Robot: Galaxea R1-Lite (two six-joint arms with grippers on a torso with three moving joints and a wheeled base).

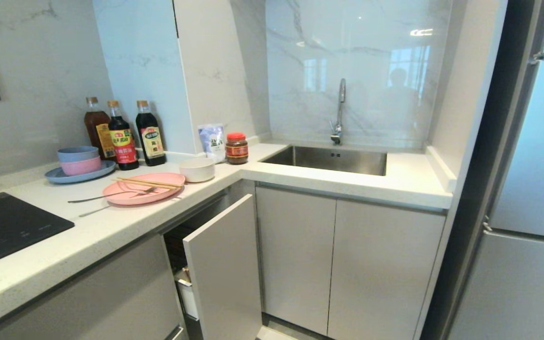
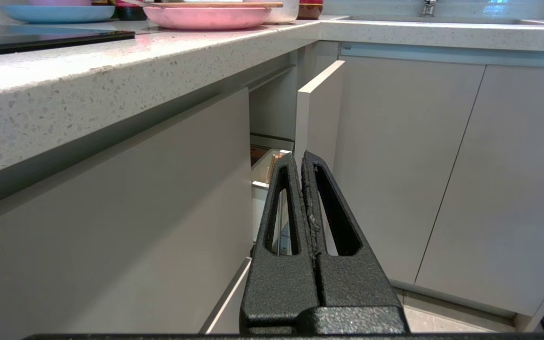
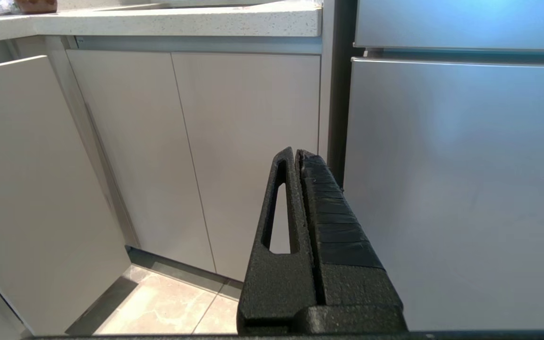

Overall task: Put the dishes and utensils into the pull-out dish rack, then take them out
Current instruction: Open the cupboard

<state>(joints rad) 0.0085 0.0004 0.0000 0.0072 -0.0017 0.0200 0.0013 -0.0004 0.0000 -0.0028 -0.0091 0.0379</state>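
The left gripper (image 2: 301, 158) has its jaws pressed together and empty. It sits below counter height, pointing at the white panel front (image 2: 317, 118) of the pull-out rack, which stands partly drawn out just beyond the fingertips. Past the panel edge, a white utensil cup (image 2: 262, 172) is visible inside the opening (little of the wire basket can be made out).

The right gripper (image 3: 294, 152) is likewise closed on nothing. Ahead of its jaws are the shut cabinet doors (image 3: 243, 151) under the sink and, to one side, the refrigerator (image 3: 461, 179).

On the counter (image 1: 88, 236), above and well apart from both sets of jaws, lies the pink plate (image 1: 143, 192). The chopsticks (image 1: 147, 182) rest across it, and the fork (image 1: 111, 194) lies with its head on the plate and its handle over the rim. The cream bowl (image 1: 197, 169) stands just beside the plate.
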